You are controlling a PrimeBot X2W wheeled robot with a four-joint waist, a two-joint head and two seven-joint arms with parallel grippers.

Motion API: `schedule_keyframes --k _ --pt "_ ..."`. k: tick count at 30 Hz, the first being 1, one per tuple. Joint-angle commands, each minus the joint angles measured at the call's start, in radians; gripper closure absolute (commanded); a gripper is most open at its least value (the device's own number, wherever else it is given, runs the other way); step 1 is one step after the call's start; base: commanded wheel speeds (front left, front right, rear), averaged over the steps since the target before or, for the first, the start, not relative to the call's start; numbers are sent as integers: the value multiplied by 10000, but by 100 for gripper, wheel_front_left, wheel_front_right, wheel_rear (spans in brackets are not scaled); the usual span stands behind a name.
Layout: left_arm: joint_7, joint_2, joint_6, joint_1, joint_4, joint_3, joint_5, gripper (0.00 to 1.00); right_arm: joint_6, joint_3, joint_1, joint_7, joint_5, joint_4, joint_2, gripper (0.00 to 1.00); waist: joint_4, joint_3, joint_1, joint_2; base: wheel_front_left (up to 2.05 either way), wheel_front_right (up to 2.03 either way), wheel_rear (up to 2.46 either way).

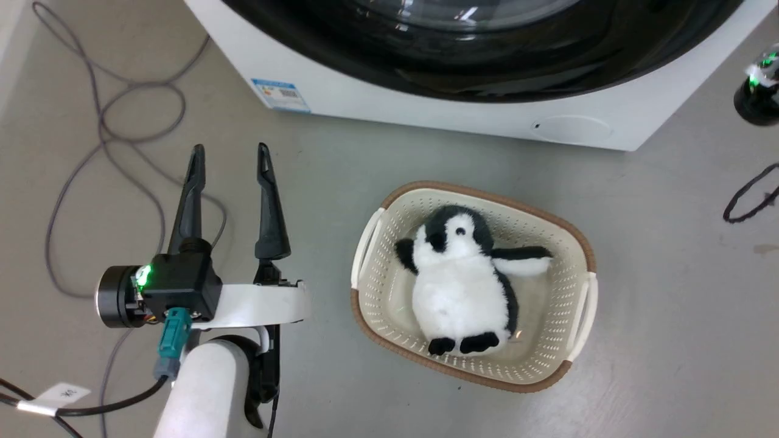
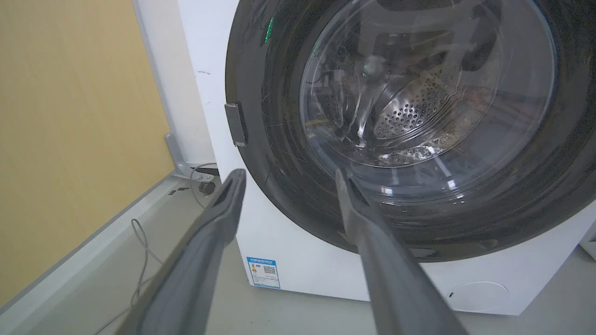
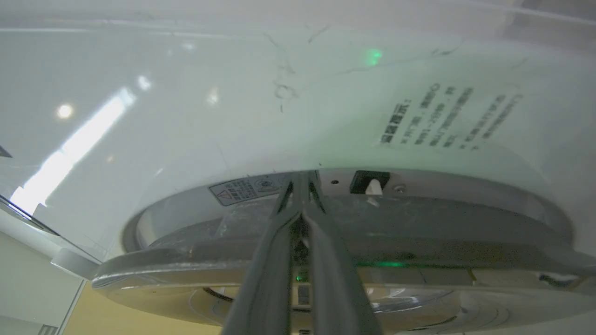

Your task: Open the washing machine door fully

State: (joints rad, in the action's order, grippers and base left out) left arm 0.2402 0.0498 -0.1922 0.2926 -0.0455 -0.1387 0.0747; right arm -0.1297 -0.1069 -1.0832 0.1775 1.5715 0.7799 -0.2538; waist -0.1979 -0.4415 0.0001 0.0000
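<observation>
The white washing machine [image 1: 389, 100] stands at the top of the head view. Its glossy black door [image 1: 487, 76] with the clear glass bowl [image 2: 419, 93] covers the front, hinge [image 2: 235, 124] on the left in the left wrist view. My left gripper [image 1: 229, 149] is open over the floor, short of the washer, fingers pointing at the door's lower left [image 2: 288, 173]. My right gripper [image 3: 301, 179] is shut, its tips in the narrow gap between the door's rim [image 3: 186, 260] and the washer's white front [image 3: 233, 116], beside the latch hole [image 3: 370, 181]. Its wrist [image 1: 758, 91] shows at the right edge.
A cream basket [image 1: 572, 304] holding a plush penguin [image 1: 462, 286] sits on the floor before the washer. Grey cables [image 1: 122, 121] loop on the floor at the left; a black cable [image 1: 748, 198] lies at the right. A yellow wall [image 2: 70, 116] stands left of the washer.
</observation>
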Motion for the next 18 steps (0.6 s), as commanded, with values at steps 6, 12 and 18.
schedule_keyframes --k 6,12,18 --pt "216 5 -277 355 -97 -182 152 0 -10 466 -641 897 705 453 -204 100 -237 -338 -1 0 0 0 0" --pt "216 5 -295 301 -40 -137 138 0 -10 919 -188 1847 503 90 -205 100 -128 -190 -1 0 0 0 0" --pt "216 5 -263 192 44 -81 107 0 -10 1258 388 2460 313 -299 -220 100 26 182 -1 0 0 0 0"
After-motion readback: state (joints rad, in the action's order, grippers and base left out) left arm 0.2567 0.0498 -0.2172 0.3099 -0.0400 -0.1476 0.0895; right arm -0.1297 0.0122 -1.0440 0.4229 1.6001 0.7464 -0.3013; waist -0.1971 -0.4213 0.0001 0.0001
